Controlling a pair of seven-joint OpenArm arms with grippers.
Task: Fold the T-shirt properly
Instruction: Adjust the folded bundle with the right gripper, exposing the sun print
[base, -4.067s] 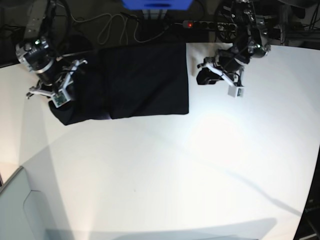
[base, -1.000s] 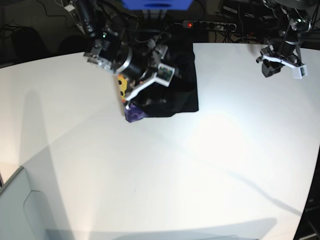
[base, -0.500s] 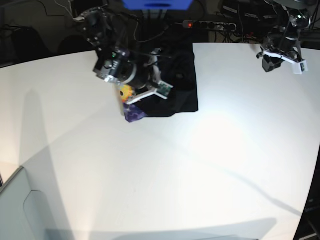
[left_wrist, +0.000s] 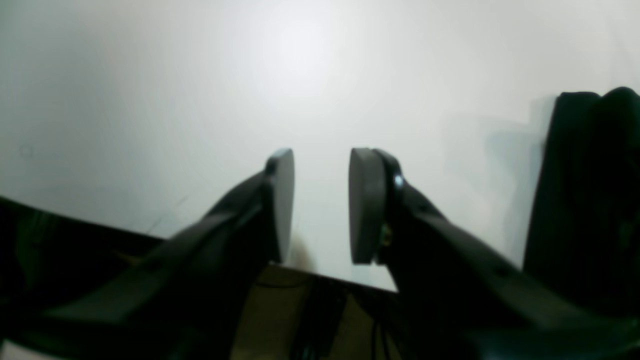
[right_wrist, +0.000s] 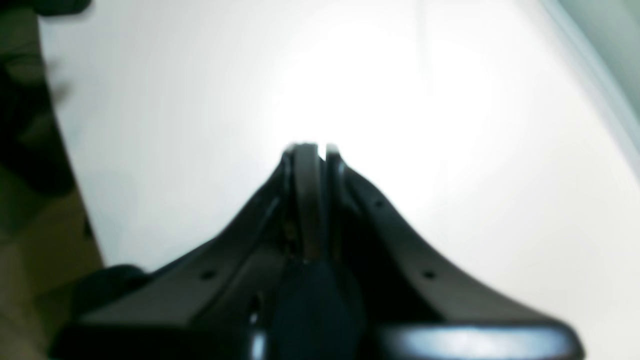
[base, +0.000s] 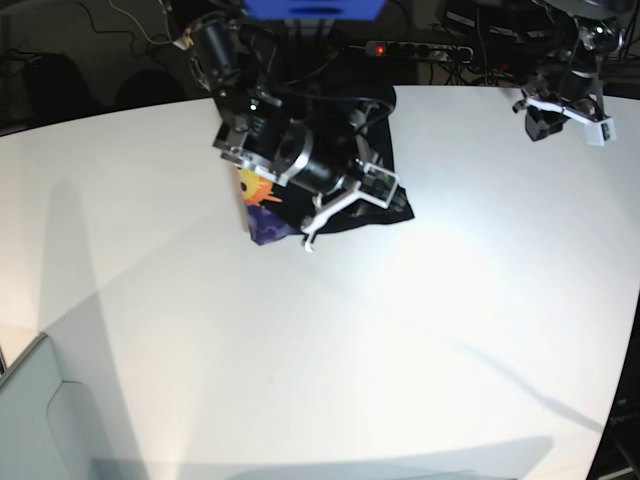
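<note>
A large black T-shirt is being shown bunched into a compact bundle at the far middle of the white tabletop, with a patch of orange-yellow sun and purple cloud print turned up at its near left corner. The right hand is being held well up over the bundle's near edge, its pads pressed together; in the right wrist view only bare tabletop is seen past the tips, and whether any cloth is pinched between them cannot be told. The left hand is being kept well apart at the far right corner, its pads standing apart and empty over the tabletop's edge. The step in hand is judged to be the dressing of a sideways fold. For that to be done well, the exposed printed corner is best being tucked under or covered so that only plain black is left showing, the near edge is best being drawn straight and level with the rest, and the layers are best being pressed flat rather than dragged, since loose cloth is easily being pulled askew.
</note>
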